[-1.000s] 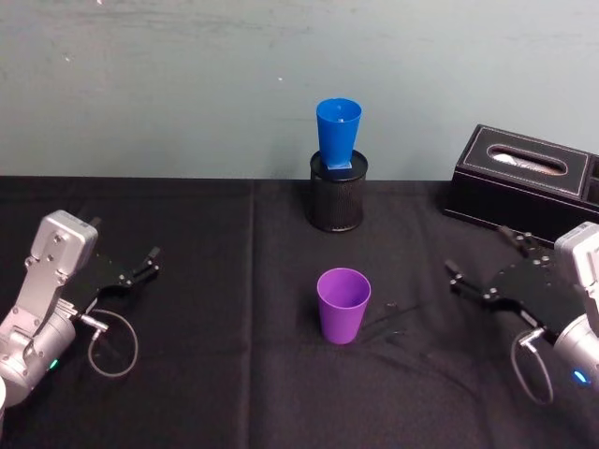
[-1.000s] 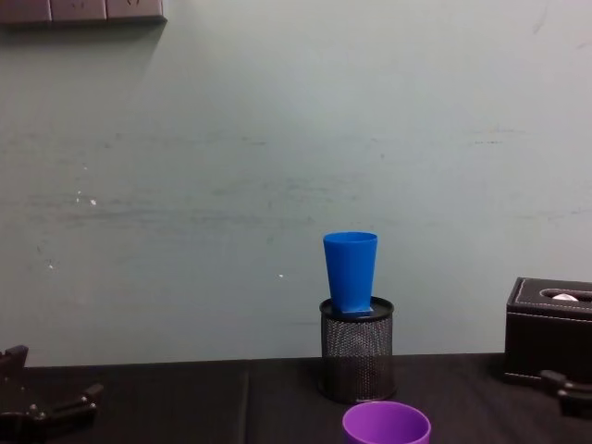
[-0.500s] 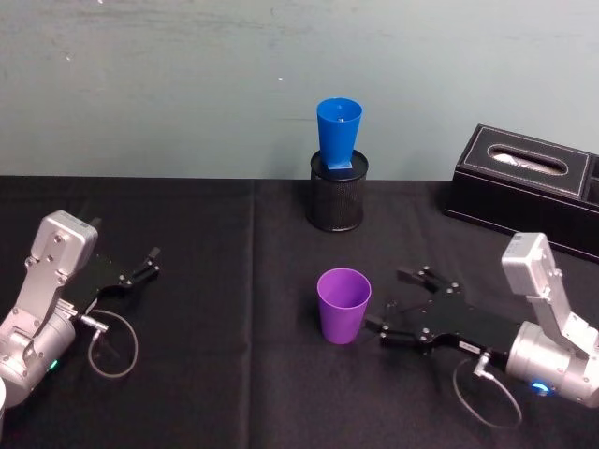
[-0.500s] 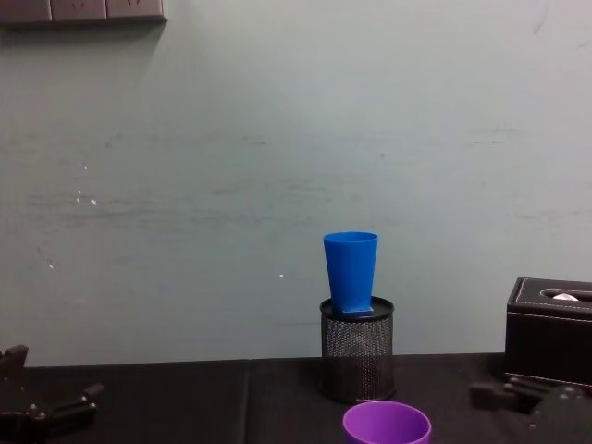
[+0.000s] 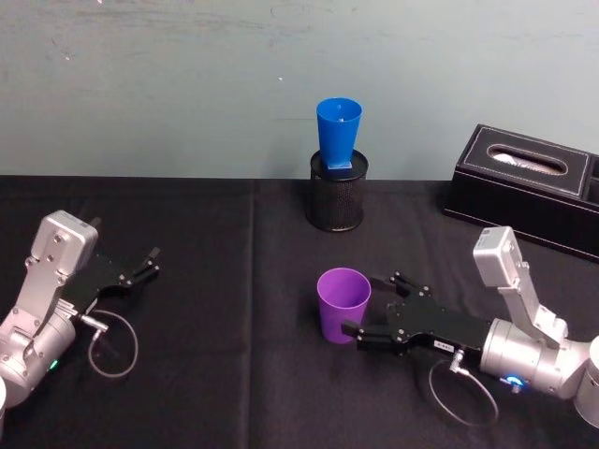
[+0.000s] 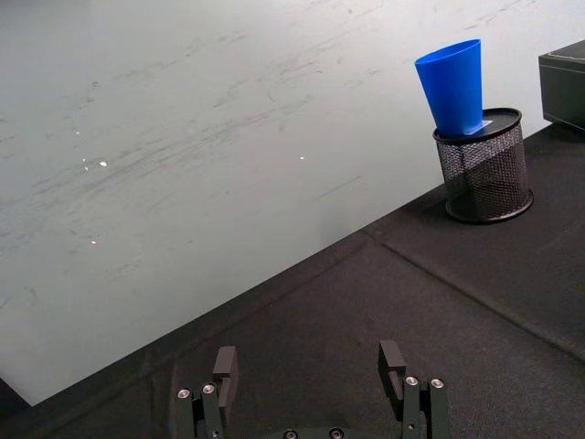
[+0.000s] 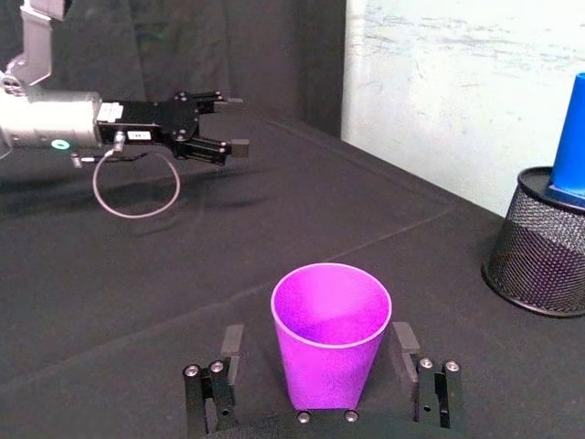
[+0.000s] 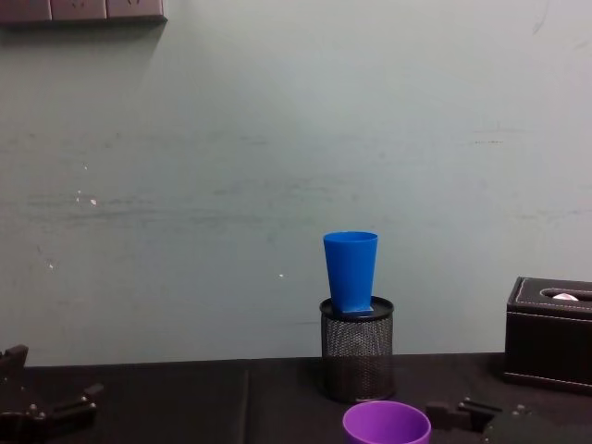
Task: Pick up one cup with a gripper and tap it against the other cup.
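Observation:
The purple cup stands upright on the black cloth at mid-table. My right gripper has come in low from the right and is open, one finger on each side of the cup's lower right part. In the right wrist view the purple cup sits between the fingers with small gaps on both sides. The blue cup stands upright on an upturned black wire-mesh pen holder at the back of the table, also seen as the blue cup. My left gripper rests open at the far left.
A black tissue box sits at the back right, behind my right arm. A seam in the black tablecloth runs front to back left of the cups. A pale wall rises just behind the pen holder.
My right arm has swung left across the table, from near the tissue box to the purple cup, and its open fingers now flank the cup. The left arm and both cups have not moved.

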